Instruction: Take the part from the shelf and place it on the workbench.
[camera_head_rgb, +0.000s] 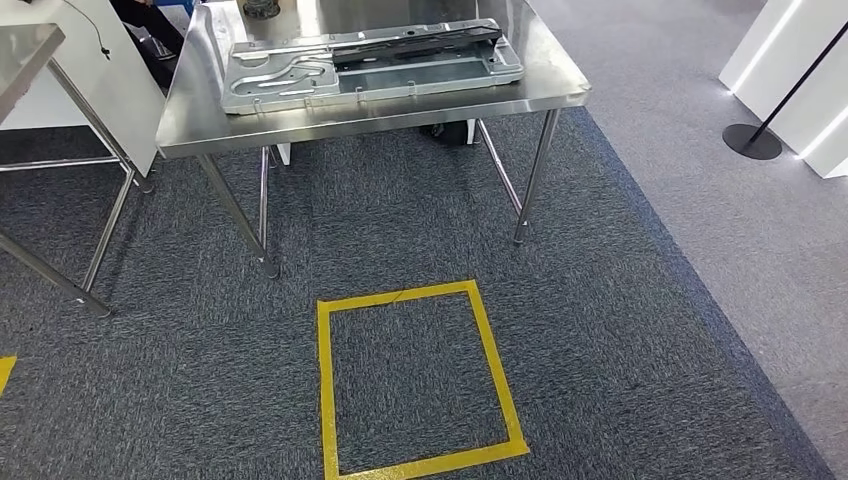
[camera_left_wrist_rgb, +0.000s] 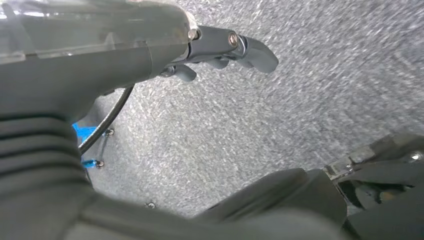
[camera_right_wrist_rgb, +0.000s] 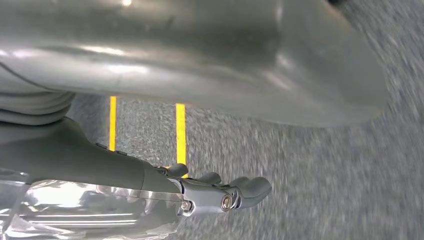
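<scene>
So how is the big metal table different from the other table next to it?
The big metal table has its whole front edge in the head view, while the other table shows just one corner at the picture's left edge. The big table carries a flat metal part; no thing can be seen on the visible corner of the other table. Both are shiny steel with thin legs, standing on grey carpet.

The worktop (camera_head_rgb: 200, 120) carries a large flat metal part (camera_head_rgb: 370, 65) across most of its middle, leaving bare steel along the near edge and at the left end. A second table (camera_head_rgb: 30, 40) stands just left. Carpet with a yellow taped square (camera_head_rgb: 415, 380) lies open before it.
</scene>
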